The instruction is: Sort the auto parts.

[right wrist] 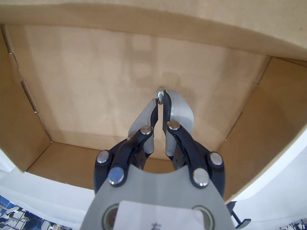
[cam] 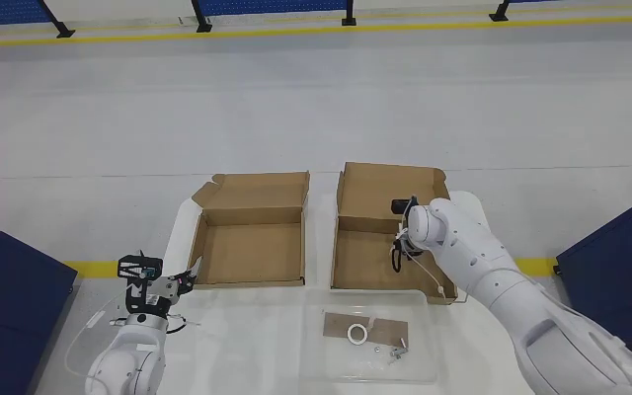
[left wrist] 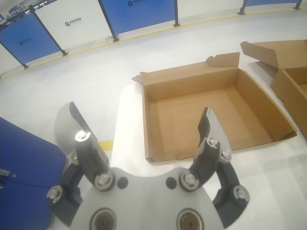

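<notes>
My right gripper (right wrist: 160,99) hangs inside the right cardboard box (right wrist: 72,77), shut on a small silver bolt (right wrist: 160,96) held at the fingertips just above the box floor. From above, that gripper (cam: 397,249) is over the right box (cam: 355,267). My left gripper (left wrist: 141,120) stands open with nothing between its fingers, near the table's front left corner, short of the left cardboard box (left wrist: 191,116), whose floor is bare. The same gripper (cam: 188,274) sits beside the left box (cam: 252,252) in the top view.
A clear plastic tray (cam: 420,326) at the table's front holds a cardboard piece (cam: 336,324), a white ring (cam: 356,335) and small metal parts (cam: 393,350). Both boxes have raised back flaps. Blue bins stand at either side of the table.
</notes>
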